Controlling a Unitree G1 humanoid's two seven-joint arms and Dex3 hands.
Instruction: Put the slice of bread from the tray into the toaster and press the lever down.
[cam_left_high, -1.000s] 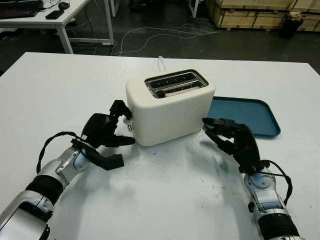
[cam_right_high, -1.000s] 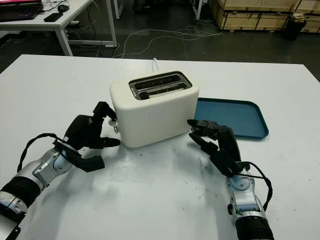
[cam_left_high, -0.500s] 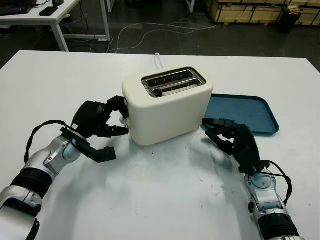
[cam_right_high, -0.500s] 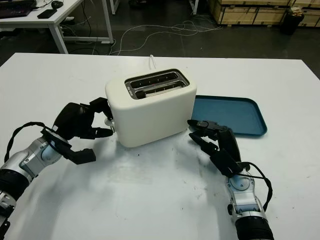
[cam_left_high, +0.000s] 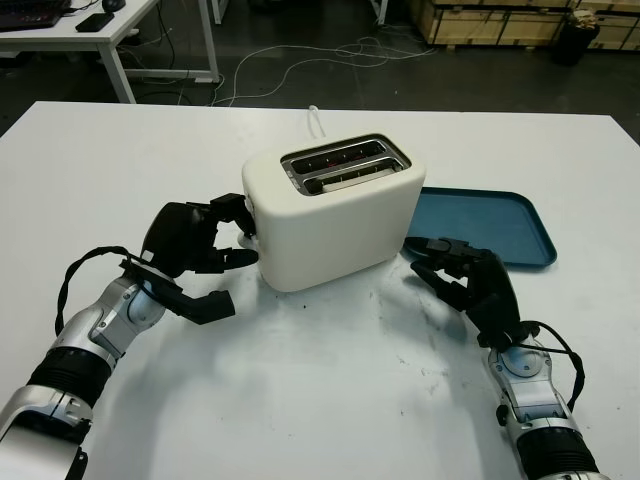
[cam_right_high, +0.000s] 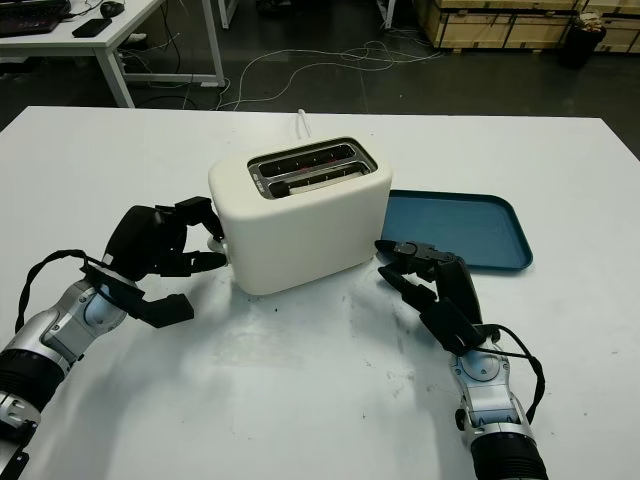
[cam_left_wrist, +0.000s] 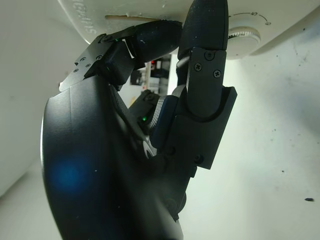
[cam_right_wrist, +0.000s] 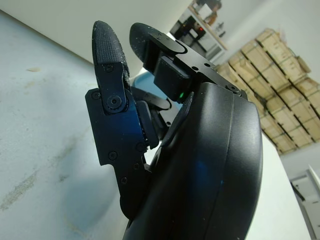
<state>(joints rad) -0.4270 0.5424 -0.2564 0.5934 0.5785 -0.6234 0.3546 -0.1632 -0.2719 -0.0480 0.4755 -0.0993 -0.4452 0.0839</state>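
Centrally, the white toaster (cam_left_high: 335, 210) stands on the desk (cam_left_high: 320, 400), its slots glowing red inside. At centre left the left hand (cam_left_high: 195, 245) presses curled fingers (cam_left_wrist: 205, 30) against the toaster's end, grasping nothing. Right of centre sits the blue tray (cam_left_high: 490, 225), with the released right hand (cam_left_high: 470, 285) just below it.

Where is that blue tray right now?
The blue tray lies on the white table, just behind the toaster's right side, beyond the open right hand.
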